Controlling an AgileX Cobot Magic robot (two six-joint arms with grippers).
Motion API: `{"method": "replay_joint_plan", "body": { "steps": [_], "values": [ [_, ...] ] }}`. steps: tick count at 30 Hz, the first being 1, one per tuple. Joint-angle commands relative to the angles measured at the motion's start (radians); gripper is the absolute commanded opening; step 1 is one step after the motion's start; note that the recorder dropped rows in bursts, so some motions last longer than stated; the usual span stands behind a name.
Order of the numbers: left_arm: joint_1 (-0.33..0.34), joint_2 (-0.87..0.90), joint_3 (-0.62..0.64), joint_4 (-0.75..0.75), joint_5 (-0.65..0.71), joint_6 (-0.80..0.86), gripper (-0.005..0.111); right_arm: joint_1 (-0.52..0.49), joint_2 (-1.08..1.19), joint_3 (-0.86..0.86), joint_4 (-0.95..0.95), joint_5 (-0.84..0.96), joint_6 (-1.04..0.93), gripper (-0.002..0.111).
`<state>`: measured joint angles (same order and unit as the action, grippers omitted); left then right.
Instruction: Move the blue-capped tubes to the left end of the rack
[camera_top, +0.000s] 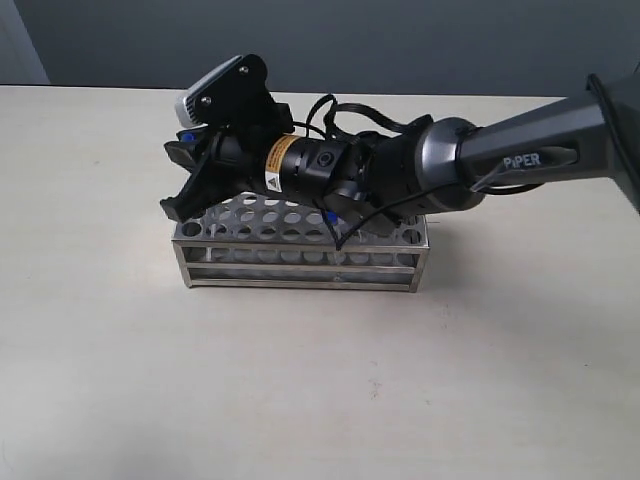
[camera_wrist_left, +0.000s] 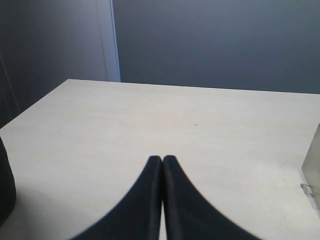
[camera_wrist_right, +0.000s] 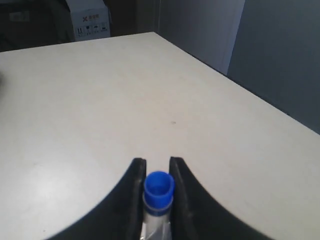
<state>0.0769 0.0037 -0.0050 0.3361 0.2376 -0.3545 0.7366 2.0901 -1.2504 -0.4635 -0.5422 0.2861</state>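
Tube: thin clear tube w/ bright blue cap (camera_wrist_right: 159, 189), sits between fingers of right gripper (camera_wrist_right: 157, 164), at cap/neck level.
Right gripper: clamped on it; long shiny steel perforated rack (camera_top: 300, 262) directly below, left end.
Left gripper (camera_wrist_left: 162, 161): fingers pressed together, nothing held.
Handling: prob. light, stiff, slick; maybe brittle. Hold just under cap, gentle squeeze, keep upright.

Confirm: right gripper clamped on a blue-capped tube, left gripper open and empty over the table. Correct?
One error: the left gripper is shut, jaws pressed together, as the left wrist view shows. It is empty over the table, and the right gripper is clamped on a blue-capped tube.
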Motion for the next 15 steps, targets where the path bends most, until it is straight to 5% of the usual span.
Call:
{"method": "replay_joint_plan", "body": {
  "steps": [1,5,12,15],
  "values": [
    [-0.009,-0.004,0.003,-0.002,0.002,-0.001,0.0,0.001,0.014,-0.011,-0.006,0.022,0.002,0.0],
    [-0.009,-0.004,0.003,-0.002,0.002,-0.001,0.0,0.001,0.014,-0.011,-0.006,0.039,0.002,0.003],
    [-0.009,-0.004,0.003,-0.002,0.002,-0.001,0.0,0.001,0.014,-0.011,-0.006,0.039,0.002,0.045],
    [-0.009,-0.004,0.003,-0.002,0.002,-0.001,0.0,0.001,0.014,-0.011,-0.006,0.039,-0.001,0.048]
  ]
}}
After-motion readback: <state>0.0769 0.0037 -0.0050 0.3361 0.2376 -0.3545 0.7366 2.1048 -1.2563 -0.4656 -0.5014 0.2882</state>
